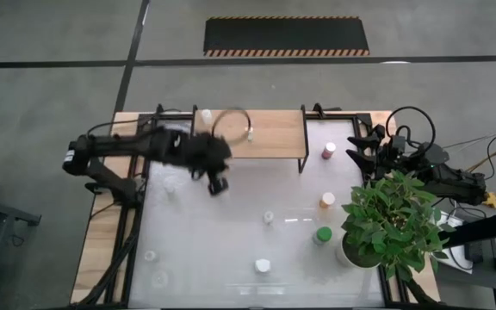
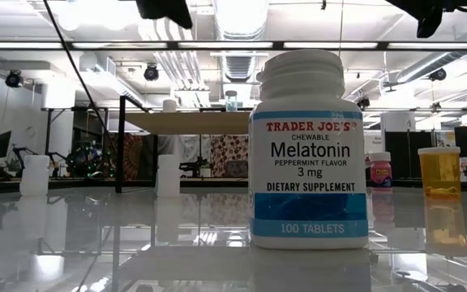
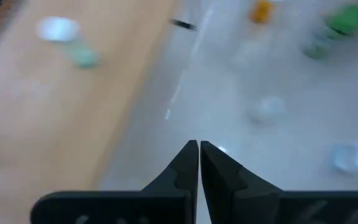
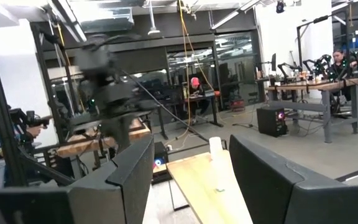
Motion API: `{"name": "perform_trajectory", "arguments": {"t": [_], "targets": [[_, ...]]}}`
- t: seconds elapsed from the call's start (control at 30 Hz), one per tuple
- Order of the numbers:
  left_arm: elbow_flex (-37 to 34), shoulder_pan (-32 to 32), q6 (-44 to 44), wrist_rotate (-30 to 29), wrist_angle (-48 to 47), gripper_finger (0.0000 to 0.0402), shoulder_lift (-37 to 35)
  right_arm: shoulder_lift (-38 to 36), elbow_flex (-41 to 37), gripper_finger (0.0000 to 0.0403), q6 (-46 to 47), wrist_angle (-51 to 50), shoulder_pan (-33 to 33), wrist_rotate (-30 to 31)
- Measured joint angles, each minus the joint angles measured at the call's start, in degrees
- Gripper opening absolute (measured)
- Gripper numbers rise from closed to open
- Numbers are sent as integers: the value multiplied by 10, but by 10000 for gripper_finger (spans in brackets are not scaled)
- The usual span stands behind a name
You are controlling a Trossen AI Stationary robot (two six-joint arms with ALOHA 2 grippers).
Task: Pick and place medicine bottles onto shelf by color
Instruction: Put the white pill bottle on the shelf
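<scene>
Plant (image 1: 392, 218) (potted) beside green bottle (image 1: 323, 234)

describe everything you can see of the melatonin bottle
The melatonin bottle is a white plastic-looking cylinder with a ribbed white cap, still closed. Its label has a blue band and reads Trader Joe's chewable melatonin, peppermint flavor, dietary supplement, 100 tablets. It stands upright on the glossy white table, nearest the low camera, with nothing else touching it. An orange bottle stands apart, farther back.
</scene>
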Motion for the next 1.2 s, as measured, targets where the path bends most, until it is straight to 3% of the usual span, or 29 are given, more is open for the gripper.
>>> {"name": "perform_trajectory", "arguments": {"t": [0.17,0.37,0.57,0.73,1.0,1.2], "targets": [[-38,-90,-104,3,-7,0,0,0,0,201,-4,-5,0,0],[-78,-158,-263,54,-74,0,-2,0,0,201,-10,-6,0,0],[-161,-174,-406,58,-163,0,-21,0,0,201,-14,-12,0,-1],[-263,-165,-485,60,-161,5,-73,0,0,201,-16,-20,0,-1],[-392,-151,-606,19,-135,88,-191,0,0,201,-19,-20,0,-2],[-446,-145,-645,-28,-91,164,-249,0,0,201,-19,-20,0,-2]]}}
